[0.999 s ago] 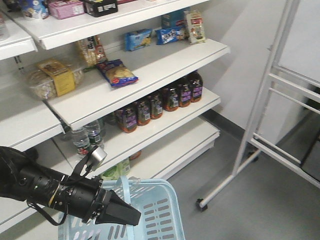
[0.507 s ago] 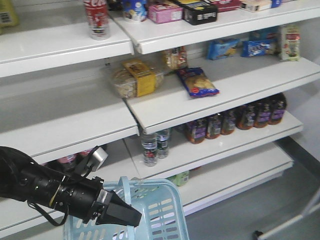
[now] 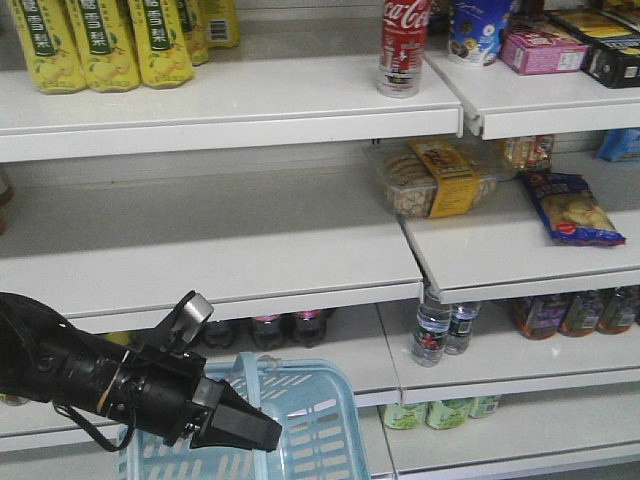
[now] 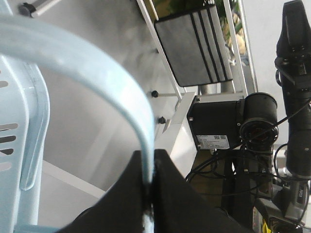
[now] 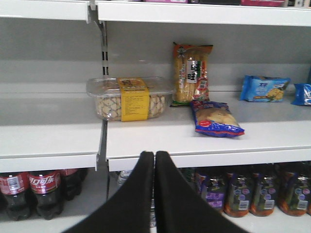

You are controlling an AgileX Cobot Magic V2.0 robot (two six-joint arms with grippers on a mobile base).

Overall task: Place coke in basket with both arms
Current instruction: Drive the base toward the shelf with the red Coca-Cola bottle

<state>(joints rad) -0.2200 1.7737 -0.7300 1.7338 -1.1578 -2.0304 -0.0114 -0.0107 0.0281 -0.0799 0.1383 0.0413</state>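
Gripping the basket (image 3: 325,415) by its swing handle (image 4: 97,68), the left gripper (image 4: 148,160) is seen with fingers clamped on the blue plastic. The fingers of the right gripper (image 5: 154,160) are pressed together with nothing between them. The coke (image 3: 404,45) is stood on an upper shelf (image 3: 230,100), well above and right of the left fingers.

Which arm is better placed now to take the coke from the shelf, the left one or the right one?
Right. The left tool is shut on the basket handle; the right tool is shut, empty, facing the shelves. The coke stands on the upper shelf.
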